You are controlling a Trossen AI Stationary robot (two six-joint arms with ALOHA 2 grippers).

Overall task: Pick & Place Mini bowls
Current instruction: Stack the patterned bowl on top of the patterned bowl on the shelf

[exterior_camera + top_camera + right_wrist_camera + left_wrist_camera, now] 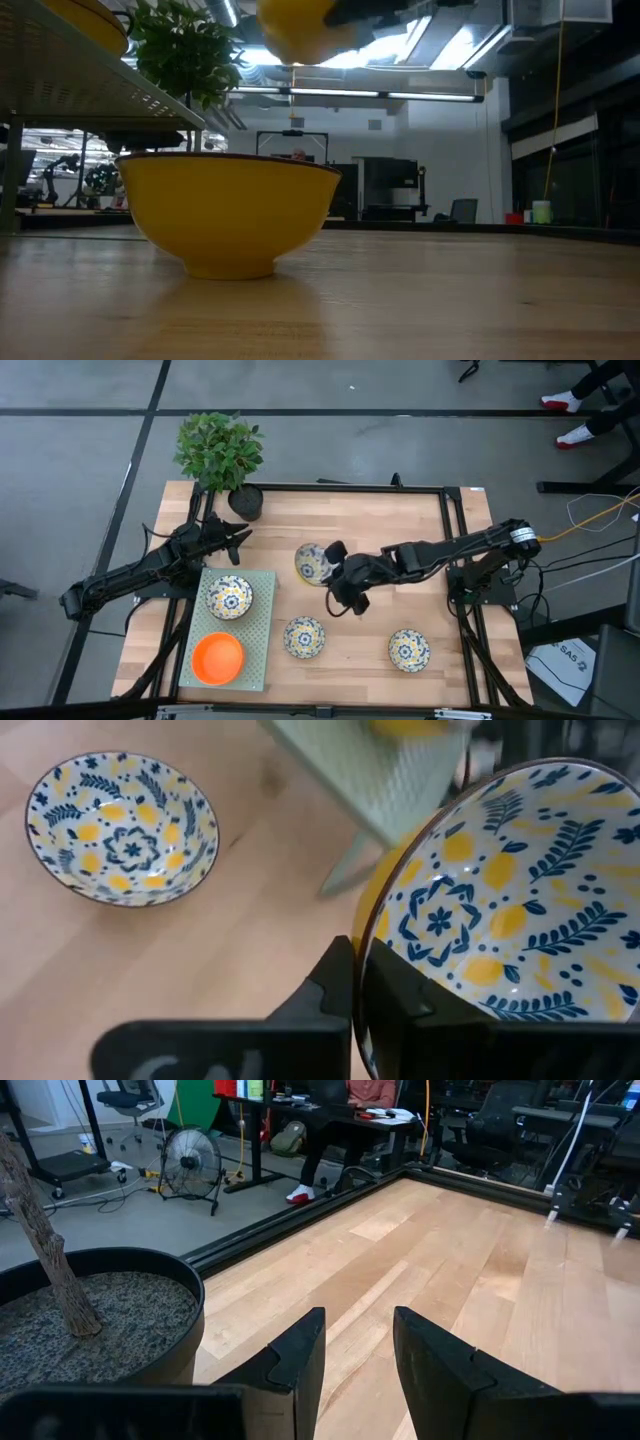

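Observation:
My right gripper (331,563) is shut on a white mini bowl with a blue-and-yellow floral pattern (313,564), held above the table's middle. The low view shows the bowl's yellow underside (300,30) in the air. Two more floral bowls (304,637) (409,649) rest on their bases on the table. Another floral bowl (229,597) and an orange bowl (218,658) sit on the pale green tray (262,630). My left gripper (357,1350) is open and empty next to the black plant pot (245,501). My right gripper pinches the floral bowl's rim (368,942) on the side facing the table's right edge. One finger (410,1002) is inside the bowl and the other (332,988) is on its yellow outer wall. The bowl is lifted clear of the table.
A potted plant (218,450) stands at the far left corner. A black frame (350,489) runs along the table's edges. The tray stands raised on legs (60,80) at the near left. Bare wood lies between the bowls and the far edge.

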